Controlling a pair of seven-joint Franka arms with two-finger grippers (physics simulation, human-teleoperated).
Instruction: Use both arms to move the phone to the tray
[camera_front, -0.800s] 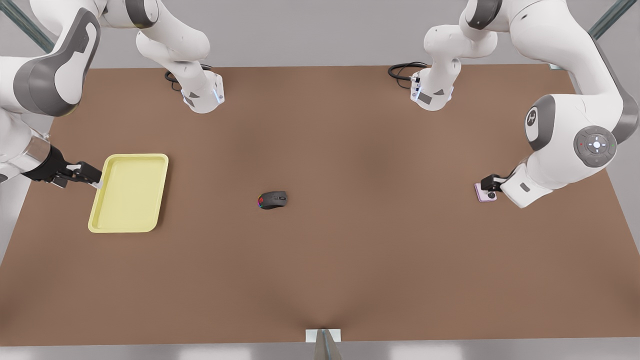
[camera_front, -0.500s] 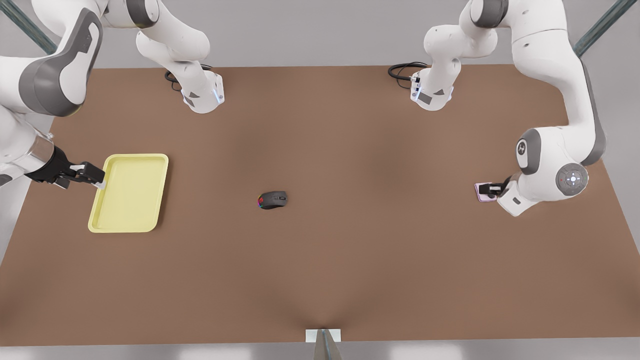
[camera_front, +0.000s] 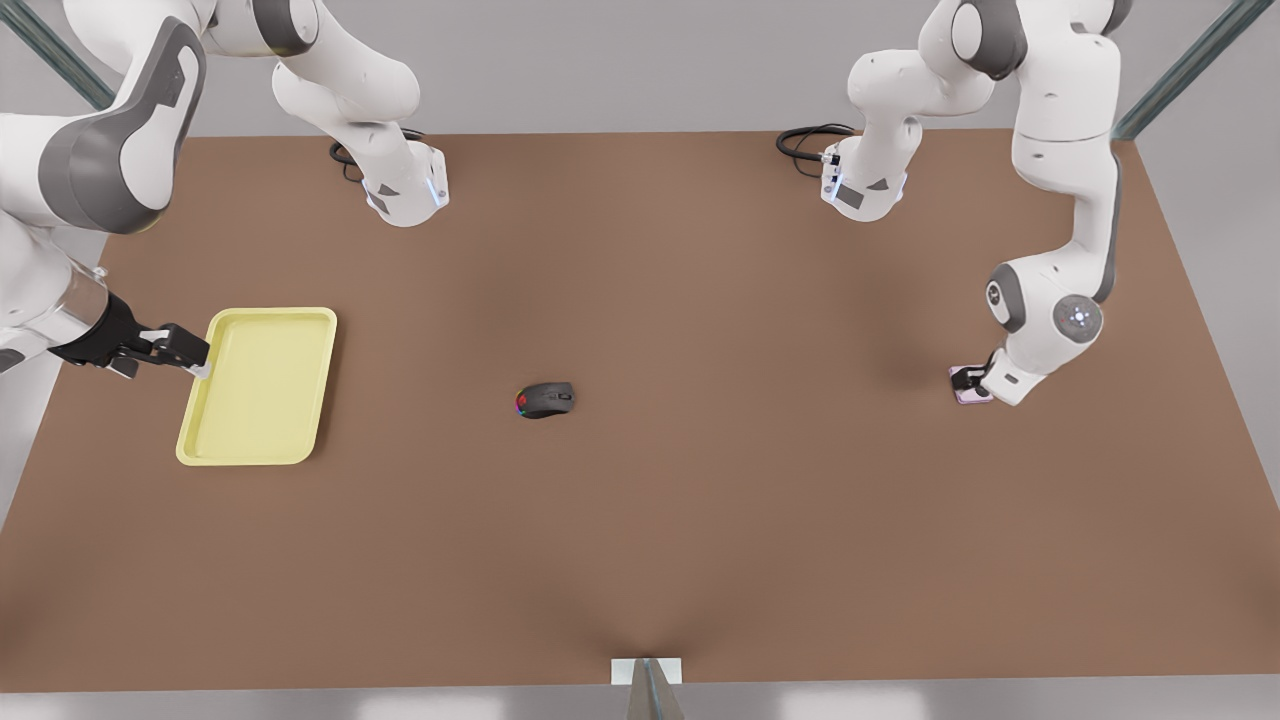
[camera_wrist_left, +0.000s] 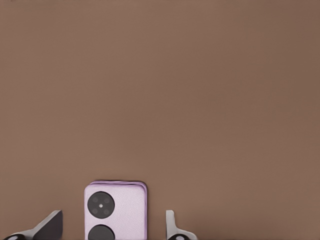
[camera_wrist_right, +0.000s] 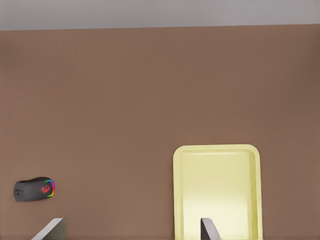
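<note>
Mostly hidden phone (camera_front: 962, 384) between left tool's (camera_wrist_left: 112, 227) spread fingers, right tool (camera_front: 196, 360) apparently open at tray (camera_front: 258, 443) rim.

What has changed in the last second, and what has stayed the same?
The left gripper came down over the phone, fingers open on either side, nothing gripped yet. Its arm swung more upright in the front view. The right gripper stayed at the tray edge, open. Phone, tray and mouse did not move.
</note>
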